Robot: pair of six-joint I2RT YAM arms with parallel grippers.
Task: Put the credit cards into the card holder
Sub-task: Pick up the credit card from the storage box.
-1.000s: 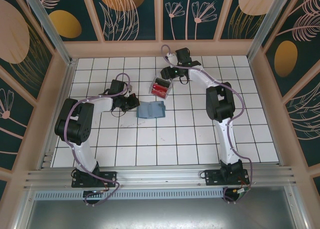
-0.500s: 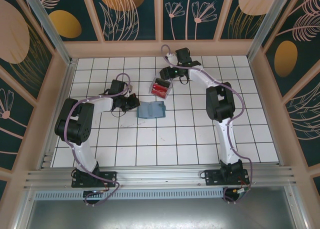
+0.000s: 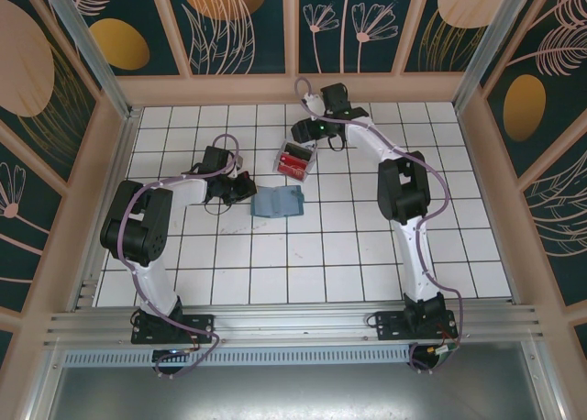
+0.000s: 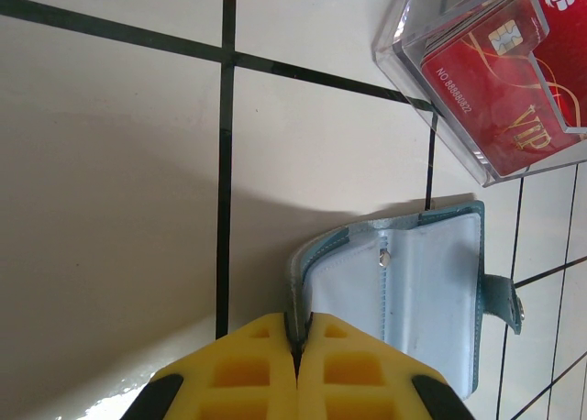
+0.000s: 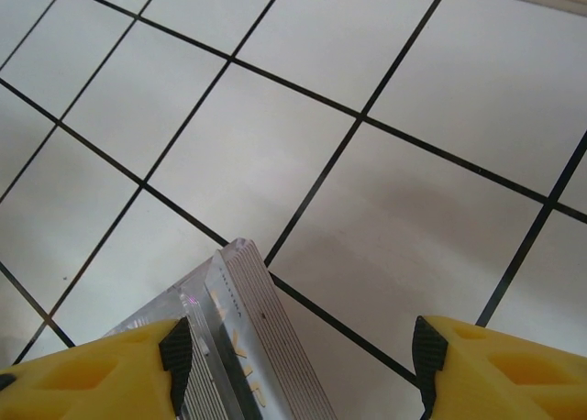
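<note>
- On the left of the white tiled tabletop (image 3: 367, 255) with dark grout lines: left gripper (image 3: 246, 189) (image 4: 296, 333), yellow pads pressed tight together with no gap.
- Pinched between those pads: the left edge of the flat teal-blue folding card holder (image 3: 278, 202) (image 4: 431, 292), its teal rim curving up into the grip.
- Lies just right of the left gripper, roughly midway between the two arms and on the near side of the tray; covers about one tile.
- In the left wrist view, shows a pale blue inner face turned up, with a small metal stud near its middle and a teal snap tab sticking out from one side.
- Just beyond the card holder, a little to the right and apart from it: small clear plastic tray (image 3: 295, 160) (image 4: 413, 62), resting on the tiles.
- Inside the tray: red plastic credit cards (image 3: 293, 160) (image 4: 495, 90), stacked, the top one printed with gold swirls, a chip and "VIP" lettering.
- Seen from the right wrist, appear edge-on as a pale ribbed stack (image 5: 266, 347) behind the tray's clear wall.
- At the tray's far right corner: right gripper (image 3: 307, 131) (image 5: 298, 347), yellow fingers spread wide apart, nothing clamped.
- Stands with one finger (image 5: 110, 370) close beside the stack, contact impossible to tell; other finger (image 5: 504, 365) well apart over bare tile.
- Around the table: dark teal wall panels (image 3: 248, 26) painted with peach flowers and orange ovals.
</note>
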